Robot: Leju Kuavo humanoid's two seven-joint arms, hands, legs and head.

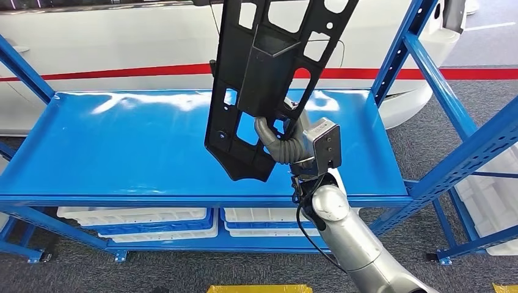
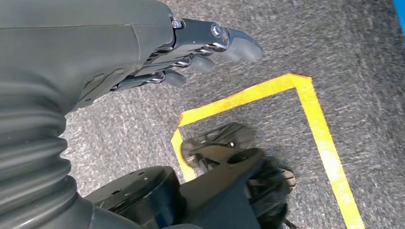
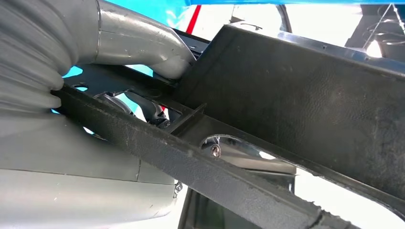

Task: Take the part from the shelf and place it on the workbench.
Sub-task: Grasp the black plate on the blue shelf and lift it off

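Shelving (image 1: 183, 198) in blue steel stands before us, its glossy top deck bare and reflective, with white trays (image 1: 153, 221) stacked on the level below. We note grey carpet (image 2: 334, 43) underfoot, marked with yellow tape (image 2: 315, 119), and a white car with a red stripe (image 1: 122, 73) behind. The right hand (image 1: 287, 143) grips the black part (image 1: 269, 79), fingers wrapped around its frame, holding it upright above the deck. The left hand (image 2: 191, 52) hangs over the carpet, fingers loosely apart, holding nothing.
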